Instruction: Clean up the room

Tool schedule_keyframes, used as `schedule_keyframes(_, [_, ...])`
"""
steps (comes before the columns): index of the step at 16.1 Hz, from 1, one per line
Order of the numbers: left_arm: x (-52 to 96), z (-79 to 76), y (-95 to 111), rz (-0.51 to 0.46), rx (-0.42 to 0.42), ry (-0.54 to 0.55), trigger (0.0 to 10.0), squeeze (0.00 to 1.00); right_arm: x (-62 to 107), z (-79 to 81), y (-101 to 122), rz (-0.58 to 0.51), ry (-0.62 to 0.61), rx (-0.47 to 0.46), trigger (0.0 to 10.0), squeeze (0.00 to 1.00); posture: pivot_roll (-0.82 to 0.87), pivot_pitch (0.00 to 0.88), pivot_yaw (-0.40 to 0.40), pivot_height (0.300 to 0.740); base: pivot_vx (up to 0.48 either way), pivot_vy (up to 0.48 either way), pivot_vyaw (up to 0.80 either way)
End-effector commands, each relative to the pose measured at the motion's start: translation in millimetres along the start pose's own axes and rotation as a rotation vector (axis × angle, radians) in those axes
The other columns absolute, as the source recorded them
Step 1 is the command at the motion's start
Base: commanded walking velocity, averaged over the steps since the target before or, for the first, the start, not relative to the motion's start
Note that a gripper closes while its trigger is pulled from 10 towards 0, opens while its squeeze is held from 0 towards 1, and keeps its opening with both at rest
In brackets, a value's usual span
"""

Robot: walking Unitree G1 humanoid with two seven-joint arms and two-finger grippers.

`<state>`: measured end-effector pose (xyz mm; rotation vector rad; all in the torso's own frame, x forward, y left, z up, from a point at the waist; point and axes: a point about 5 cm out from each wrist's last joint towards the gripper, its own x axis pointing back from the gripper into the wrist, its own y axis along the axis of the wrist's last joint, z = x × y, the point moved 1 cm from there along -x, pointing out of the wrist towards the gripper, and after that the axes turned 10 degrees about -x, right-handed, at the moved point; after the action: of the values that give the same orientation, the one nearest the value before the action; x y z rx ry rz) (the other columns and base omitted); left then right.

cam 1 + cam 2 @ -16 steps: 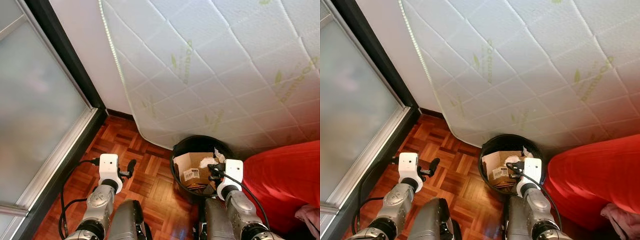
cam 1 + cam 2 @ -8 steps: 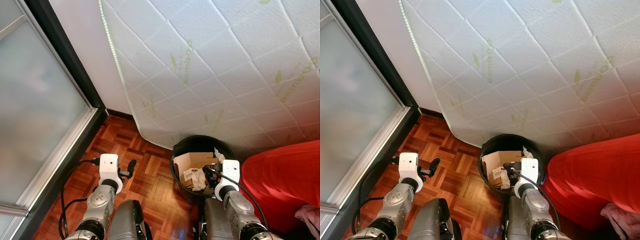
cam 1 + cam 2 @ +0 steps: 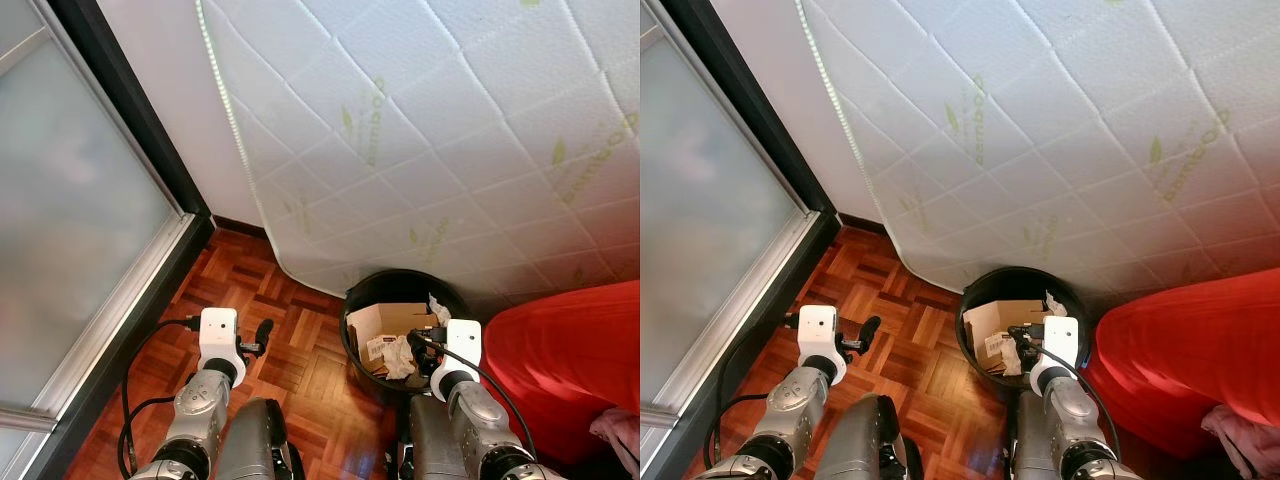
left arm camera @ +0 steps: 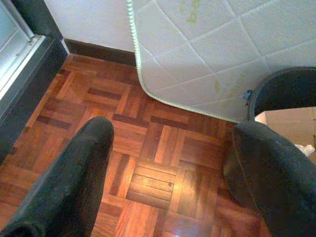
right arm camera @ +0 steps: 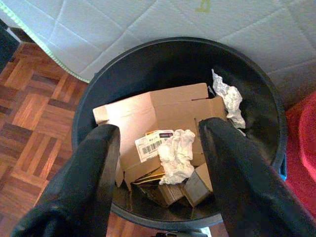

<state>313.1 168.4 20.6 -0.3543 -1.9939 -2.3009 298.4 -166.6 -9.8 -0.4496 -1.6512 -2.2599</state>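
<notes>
A round black bin [image 5: 173, 64] stands on the parquet floor against the foot of a leaning mattress. Inside lie an open cardboard box [image 5: 148, 111] with a barcode label, a crumpled white paper [image 5: 175, 155] on top of it, and a second paper wad [image 5: 227, 98] against the far wall. My right gripper [image 5: 158, 133] hangs open over the bin's near rim [image 3: 420, 342], with nothing between its fingers. My left gripper [image 4: 173, 138] is open over bare parquet to the left of the bin, holding nothing.
A white quilted mattress [image 3: 430, 130] leans against the wall behind the bin. A red fabric mass [image 3: 570, 360] bulges at the right, with a pinkish cloth [image 3: 620, 430] at its lower edge. A frosted sliding door [image 3: 70, 220] with a dark frame runs along the left. Parquet floor [image 3: 250, 290] lies between.
One second ago a white crumpled paper was at my right gripper's fingertips; it has dropped into the bin and lies on the cardboard. The left arm has moved a little.
</notes>
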Motion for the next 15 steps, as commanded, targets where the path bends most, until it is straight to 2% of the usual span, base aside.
schedule_keyframes(1, [6.1, 1.9, -12.6, 0.051, 0.008, 0.011, 10.0, 0.0, 1.8, 1.7, -6.8, 0.016, -0.002, -0.006, 10.0, 0.0, -0.03, 0.222, 0.077, 0.615, -0.27, 0.0, 0.0])
schedule_keyframes(15, [5.7, 1.5, -12.4, 0.052, 0.01, 0.004, 10.0, 0.0, 1.6, 2.3, -7.1, 0.02, -0.003, -0.008, 10.0, 0.0, -0.03, 0.218, 0.077, 0.615, -0.259, 0.0, 0.0])
